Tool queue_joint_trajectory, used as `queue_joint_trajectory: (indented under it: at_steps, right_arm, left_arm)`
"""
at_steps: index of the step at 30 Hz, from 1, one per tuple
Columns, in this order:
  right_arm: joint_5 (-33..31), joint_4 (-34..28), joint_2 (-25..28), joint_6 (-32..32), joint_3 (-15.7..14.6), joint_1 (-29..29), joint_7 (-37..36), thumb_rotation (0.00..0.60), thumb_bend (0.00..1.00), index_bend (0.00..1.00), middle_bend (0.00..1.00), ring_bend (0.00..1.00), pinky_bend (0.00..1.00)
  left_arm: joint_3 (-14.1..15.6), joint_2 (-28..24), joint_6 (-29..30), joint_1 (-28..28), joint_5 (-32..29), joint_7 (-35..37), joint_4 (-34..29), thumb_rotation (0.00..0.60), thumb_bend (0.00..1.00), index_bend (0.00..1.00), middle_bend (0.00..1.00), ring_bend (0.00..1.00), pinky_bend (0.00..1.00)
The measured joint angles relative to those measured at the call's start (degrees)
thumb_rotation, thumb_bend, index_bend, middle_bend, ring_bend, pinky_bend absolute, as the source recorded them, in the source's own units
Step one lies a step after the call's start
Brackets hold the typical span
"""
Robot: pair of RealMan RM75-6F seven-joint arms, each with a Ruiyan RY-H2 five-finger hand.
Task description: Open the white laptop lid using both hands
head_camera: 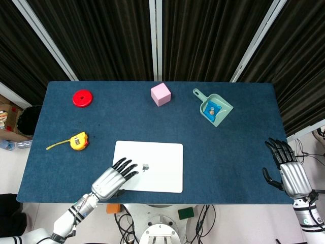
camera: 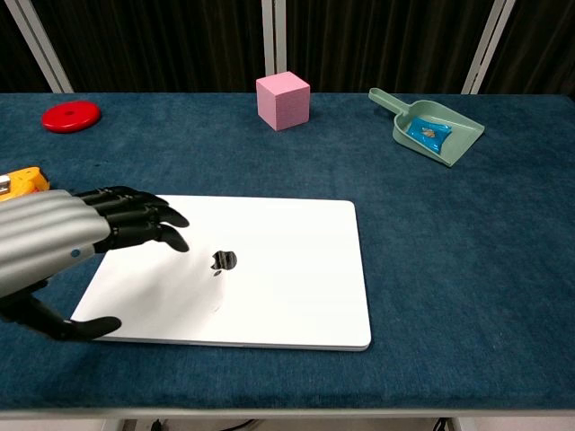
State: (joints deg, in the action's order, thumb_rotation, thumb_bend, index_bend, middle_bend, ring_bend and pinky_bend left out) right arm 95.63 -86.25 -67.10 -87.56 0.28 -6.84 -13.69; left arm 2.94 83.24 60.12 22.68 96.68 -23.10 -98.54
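The white laptop (head_camera: 152,165) (camera: 260,269) lies closed and flat near the table's front edge, logo up. My left hand (head_camera: 112,179) (camera: 67,242) hovers over its front left corner with fingers stretched out and apart above the lid, the thumb (camera: 85,328) down beside the laptop's front edge. It holds nothing. My right hand (head_camera: 288,170) is far to the right, at the table's front right corner, fingers spread and empty. The chest view does not show the right hand.
A pink cube (head_camera: 161,94) (camera: 283,100) stands at the back middle. A green dustpan (head_camera: 214,108) (camera: 436,128) with a blue item lies back right. A red disc (head_camera: 83,98) (camera: 71,116) and a yellow tape measure (head_camera: 77,141) (camera: 20,182) lie at the left.
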Motion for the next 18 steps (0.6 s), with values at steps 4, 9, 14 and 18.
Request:
queue_joint_trajectory:
  at_steps: [4,9,14,18]
  right_arm:
    - [0.16,0.54,-0.27,0.47,-0.02,-0.47,-0.55,0.6,0.45,0.0,0.0,0.0,0.0]
    - [0.74,1.69,-0.38,0.79,-0.23,-0.94,-1.41,0.6,0.45,0.0,0.0,0.0,0.0]
    - [1.36,3.17,-0.56,0.78,-0.81,-1.08,-2.72,0.6,0.45,0.0,0.0,0.0,0.0]
    - [1.54,4.05,-0.62,0.24,-1.05,-0.9,-3.74,0.6,0.45,0.0,0.0,0.0,0.0]
  left_arm:
    - [-0.76,2.13,-1.6,1.19,-1.74,-1.2,-0.19,0.6,0.23,0.19,0.09,0.03,0.07]
    - [-1.14,4.79,-3.64,2.2,-4.4,-4.01,0.14,0.6,0.23,0.19,0.08,0.03,0.07]
    - [-1.37,8.62,-4.54,2.59,-7.47,-7.04,1.07,0.6,0.23,0.18,0.08,0.03,0.07]
    - [-1.6,10.77,-4.83,2.9,-9.41,-9.08,2.31,0.6,0.23,0.18,0.08,0.03,0.07]
